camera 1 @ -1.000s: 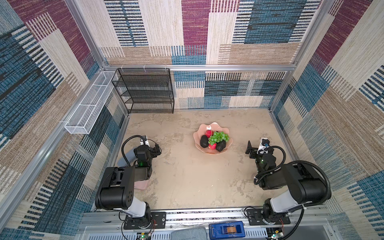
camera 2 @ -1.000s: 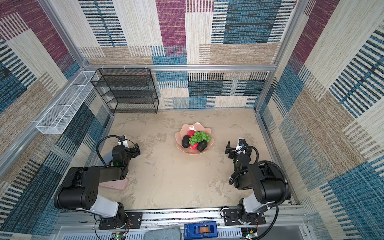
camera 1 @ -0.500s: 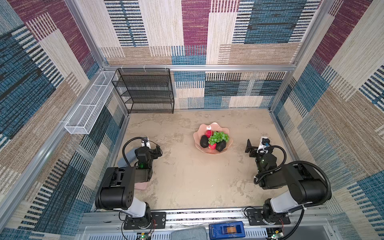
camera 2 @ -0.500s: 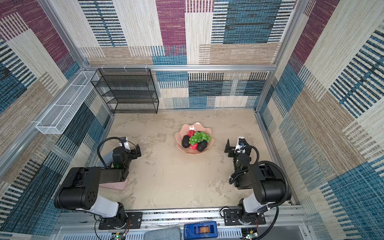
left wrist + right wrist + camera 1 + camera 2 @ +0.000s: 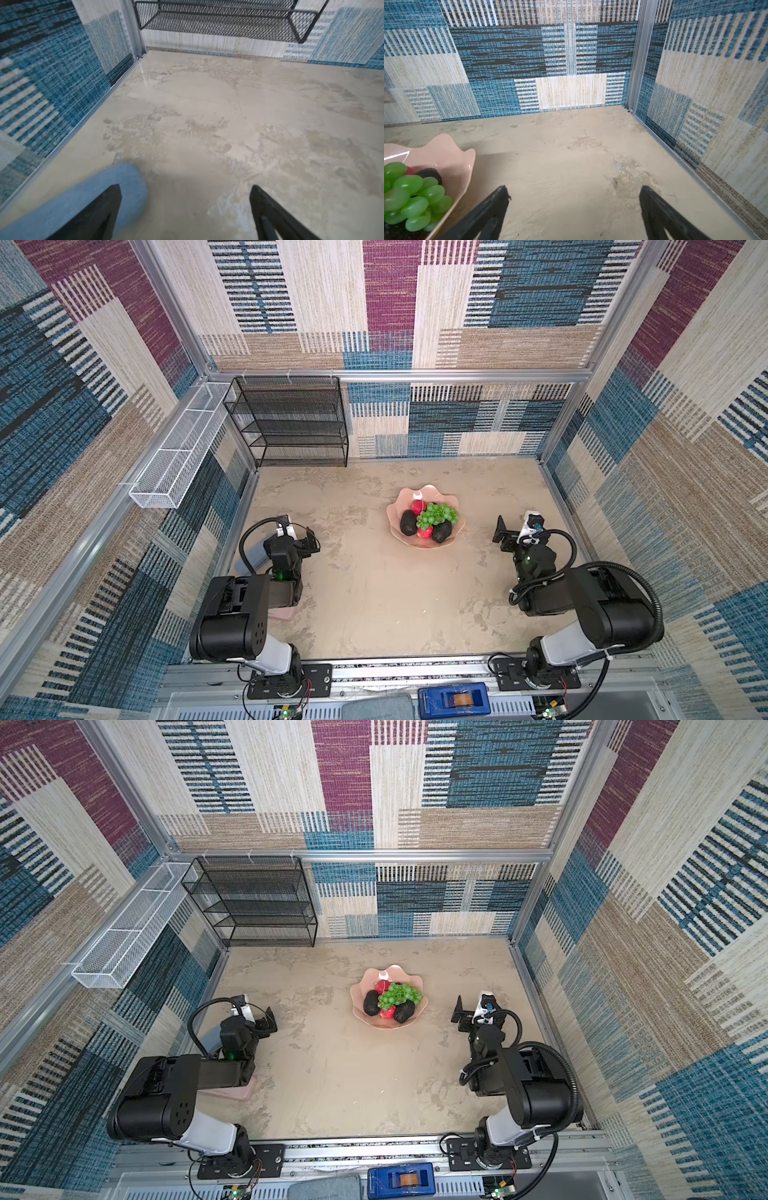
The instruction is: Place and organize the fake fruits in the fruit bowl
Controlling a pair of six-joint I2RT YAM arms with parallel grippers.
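The pale pink scalloped fruit bowl [image 5: 432, 492] [image 5: 374, 975] stands mid-table. In it lie the fake fruits: green grapes [image 5: 438, 514] [image 5: 399, 994] on top, three dark avocados [image 5: 408, 522] [image 5: 441, 531] and two red fruits [image 5: 417, 506] [image 5: 424, 532]. My left gripper [image 5: 297, 531] [image 5: 186, 188] is open and empty, well left of the bowl. Open too, my right gripper [image 5: 516, 529] [image 5: 574, 188] hovers to the bowl's right over bare table. In the right wrist view, the bowl [image 5: 452, 158] and grapes [image 5: 411, 191] show beside one finger.
A grey-blue oblong case [image 5: 259, 553] [image 5: 93, 199] lies under my left gripper's outer finger, by the left wall. A flat pink case [image 5: 284, 612] sits beneath the left arm. A black mesh shelf [image 5: 291, 423] stands at the back left, with a white wire basket [image 5: 178, 456] on the left wall.
Both grippers have shifted only slightly and stay open. The left wrist view is mostly sharp. The bowl and fruits have not moved.
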